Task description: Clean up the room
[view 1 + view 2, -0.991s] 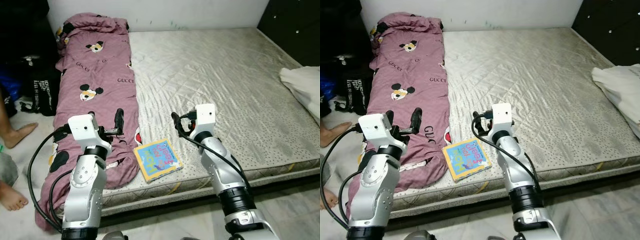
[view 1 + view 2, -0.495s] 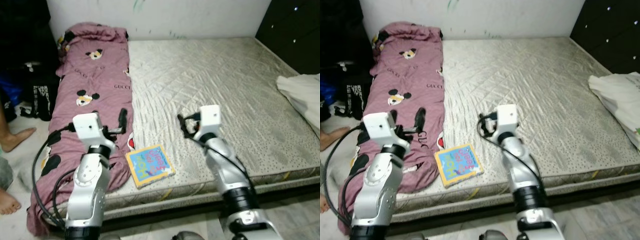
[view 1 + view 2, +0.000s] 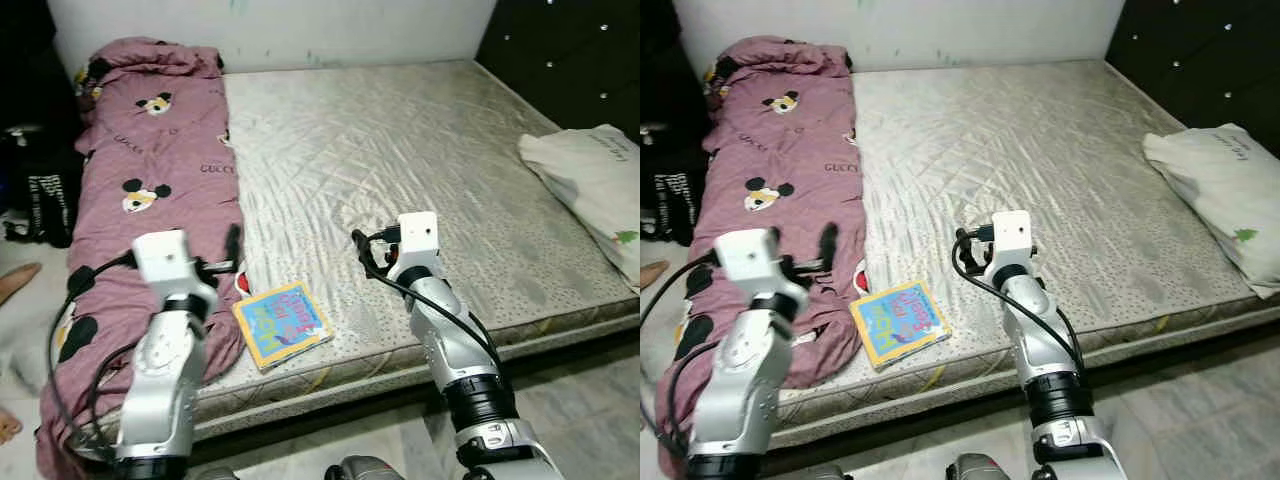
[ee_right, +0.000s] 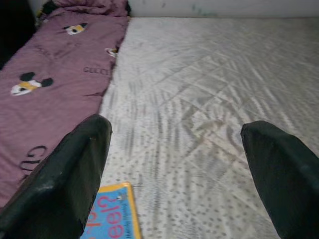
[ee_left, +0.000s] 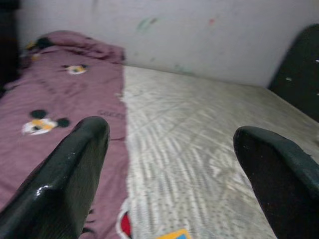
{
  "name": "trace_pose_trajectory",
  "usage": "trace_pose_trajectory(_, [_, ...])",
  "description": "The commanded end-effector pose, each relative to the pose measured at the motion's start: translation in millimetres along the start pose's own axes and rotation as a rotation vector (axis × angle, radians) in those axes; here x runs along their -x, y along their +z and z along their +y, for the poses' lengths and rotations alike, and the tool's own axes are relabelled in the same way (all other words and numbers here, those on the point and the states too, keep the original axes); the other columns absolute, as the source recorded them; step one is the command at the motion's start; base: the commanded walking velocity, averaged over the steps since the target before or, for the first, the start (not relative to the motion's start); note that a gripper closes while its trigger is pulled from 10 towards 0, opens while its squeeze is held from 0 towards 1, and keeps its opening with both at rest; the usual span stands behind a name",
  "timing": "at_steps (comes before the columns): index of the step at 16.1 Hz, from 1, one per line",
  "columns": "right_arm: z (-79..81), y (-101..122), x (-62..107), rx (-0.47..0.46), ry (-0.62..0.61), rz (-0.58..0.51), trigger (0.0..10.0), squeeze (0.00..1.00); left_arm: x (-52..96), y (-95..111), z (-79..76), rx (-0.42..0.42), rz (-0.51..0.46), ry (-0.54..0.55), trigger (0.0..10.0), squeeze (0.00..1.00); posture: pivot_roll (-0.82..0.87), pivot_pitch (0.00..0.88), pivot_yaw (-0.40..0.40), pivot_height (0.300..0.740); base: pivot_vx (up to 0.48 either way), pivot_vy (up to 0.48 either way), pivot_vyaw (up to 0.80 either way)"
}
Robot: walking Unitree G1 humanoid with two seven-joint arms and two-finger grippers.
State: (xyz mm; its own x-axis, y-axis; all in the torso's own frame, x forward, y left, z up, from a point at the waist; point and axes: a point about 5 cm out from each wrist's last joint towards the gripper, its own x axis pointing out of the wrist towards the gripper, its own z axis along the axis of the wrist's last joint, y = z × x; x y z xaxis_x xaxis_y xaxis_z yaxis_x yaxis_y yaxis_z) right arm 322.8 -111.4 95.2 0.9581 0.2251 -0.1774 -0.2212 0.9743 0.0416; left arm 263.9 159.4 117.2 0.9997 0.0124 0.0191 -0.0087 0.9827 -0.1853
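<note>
Both grippers, left (image 3: 232, 262) and right (image 3: 362, 252), hover wide open on either side of the book (image 3: 281, 324) on the mattress (image 3: 400, 150).

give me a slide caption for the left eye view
Both open grippers, left gripper and right gripper, flank a book on the mattress.

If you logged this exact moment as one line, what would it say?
left hand: open, above purple blanket | right hand: open, above mattress | picture book: lying near mattress front edge, between arms | holding: nothing
</note>
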Motion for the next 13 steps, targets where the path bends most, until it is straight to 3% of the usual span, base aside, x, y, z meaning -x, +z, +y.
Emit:
trace_pose_trajectory(1, [-0.3,2.0,1.8,0.003,0.002,-0.002,10.0,0.0,1.8,1.7,0.4,0.003,-0.006,-0.004,10.0,0.0,-0.05,0.031,-0.036,0.74,0.0,0.0,0.0])
trace_pose_trajectory(5, [-8.5,3.8,11.3,-0.037,-0.033,-0.028,10.0,0.0,7.7,1.4,14.7,-0.034,0.012,0.106,10.0,0.0,-0.06,0.084,-0.03,0.74,0.0,0.0,0.0])
trace_pose_trajectory(9, [-10.1,3.1,15.8,-0.045,-0.042,-0.038,10.0,0.0,12.5,1.4,24.3,-0.054,0.009,0.105,10.0,0.0,-0.06,0.085,-0.025,0.735,0.0,0.0,0.0])
trace_pose_trajectory(13, [-9.6,2.6,18.3,-0.048,-0.032,-0.029,10.0,0.0,12.5,1.4,19.3,-0.052,0.012,0.077,10.0,0.0,-0.06,0.082,-0.027,0.7,0.0,0.0,0.0])
